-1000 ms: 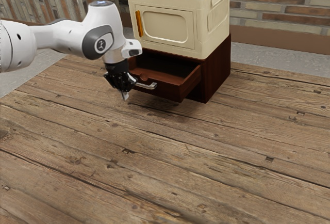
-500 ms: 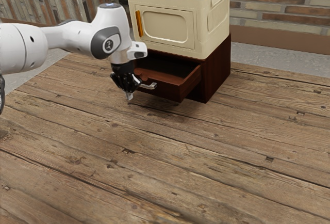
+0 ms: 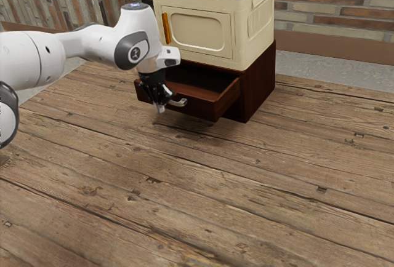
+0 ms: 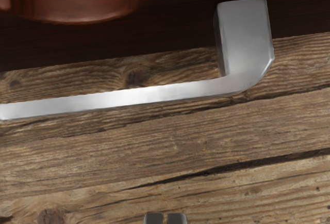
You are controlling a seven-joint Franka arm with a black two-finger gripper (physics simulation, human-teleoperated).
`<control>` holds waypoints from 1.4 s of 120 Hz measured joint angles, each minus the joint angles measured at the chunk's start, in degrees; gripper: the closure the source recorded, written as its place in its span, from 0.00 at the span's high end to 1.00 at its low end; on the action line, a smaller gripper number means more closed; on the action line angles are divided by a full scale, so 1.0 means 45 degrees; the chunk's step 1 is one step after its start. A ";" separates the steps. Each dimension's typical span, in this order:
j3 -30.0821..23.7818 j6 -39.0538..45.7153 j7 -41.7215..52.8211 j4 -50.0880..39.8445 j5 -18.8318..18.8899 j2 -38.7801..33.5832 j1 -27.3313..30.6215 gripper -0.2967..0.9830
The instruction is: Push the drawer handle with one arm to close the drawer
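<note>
Across the plank counter (image 3: pixel 246 205), a white arm (image 3: pixel 98 44) reaches in from the exterior view's left, bent so that its wrist drops steeply beside the furniture; that posture seems meant to bring the reach in low, where a push can run straight along the drawer's travel. Near it stands a cream cabinet (image 3: pixel 255 30), its door shut, seated on a dark wooden base (image 3: pixel 260 85). I take the broad base to be what will steady everything when the shove comes, though a crooked push might twist or slide the whole stack.

Out of that base juts the drawer (image 3: pixel 200 108), clearly open, so the closing remains to be done. By its front hangs the black hand (image 3: pixel 161 109), pointing down and set on the outer side, the right side for driving inward rather than pulling. On the drawer front is the metal handle (image 3: pixel 180 102), a slim bar bent back to the wood, standing out as a good thing to press against. At the tip of it all, the jaws are closed on nothing, brought together with barely a sliver between them, presumably to make one blunt pusher. They look just outside the bar; whether they touch it I cannot tell. Contact nearer the bar's middle would probably keep the drawer from skewing.
</note>
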 joint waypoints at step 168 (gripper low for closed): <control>0.0806 0.2592 -0.0408 0.3487 0.1329 0.2930 -0.0866 0.16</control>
